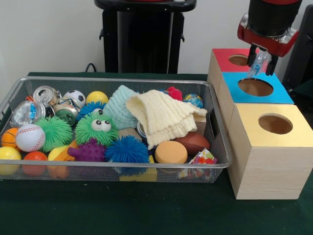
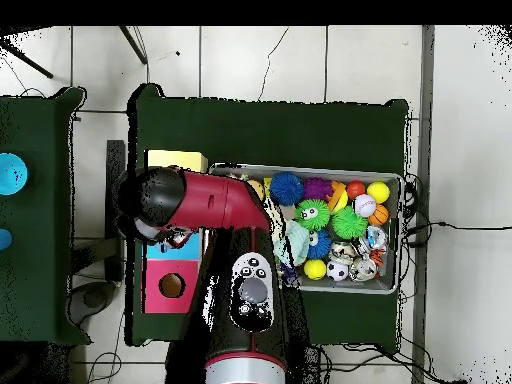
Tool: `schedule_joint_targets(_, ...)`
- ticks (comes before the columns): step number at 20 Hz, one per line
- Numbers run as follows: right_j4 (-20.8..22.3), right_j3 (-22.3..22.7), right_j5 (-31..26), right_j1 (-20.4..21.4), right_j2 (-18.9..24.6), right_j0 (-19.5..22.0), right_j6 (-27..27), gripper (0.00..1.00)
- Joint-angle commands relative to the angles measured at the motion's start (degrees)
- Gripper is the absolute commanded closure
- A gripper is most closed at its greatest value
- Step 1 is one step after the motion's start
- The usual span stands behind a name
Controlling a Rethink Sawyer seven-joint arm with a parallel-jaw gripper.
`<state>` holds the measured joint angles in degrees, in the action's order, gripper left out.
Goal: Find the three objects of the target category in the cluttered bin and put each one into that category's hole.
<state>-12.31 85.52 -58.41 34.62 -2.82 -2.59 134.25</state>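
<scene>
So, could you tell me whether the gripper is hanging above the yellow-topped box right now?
No, the gripper hangs above the blue-topped box, with something clear between its fingers.

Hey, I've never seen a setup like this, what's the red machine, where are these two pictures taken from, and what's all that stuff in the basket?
The red and black machine is a robot arm. One picture looks across the table toward it; the other looks straight down from above.

In the front view, its gripper hangs over the blue-topped box and holds something small and clear between its fingers; it may be a plastic bottle, but I cannot be sure. Beside that box stand a red-topped box and a yellow-topped box, each with a round hole in its lid.

The wire mesh bin holds toys and clutter: a baseball, a green fuzzy ball with eyes, a cream knitted cloth, a shiny can and a crumpled clear bottle.
</scene>
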Motion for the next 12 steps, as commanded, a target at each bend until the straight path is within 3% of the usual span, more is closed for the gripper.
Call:
schedule_joint_targets(1,-1.41,4.21,2.21,-1.43,4.03,0.73,4.62,1.00)
schedule_joint_targets(12,-1.47,3.13,2.19,-2.66,4.38,1.15,4.30,1.00)
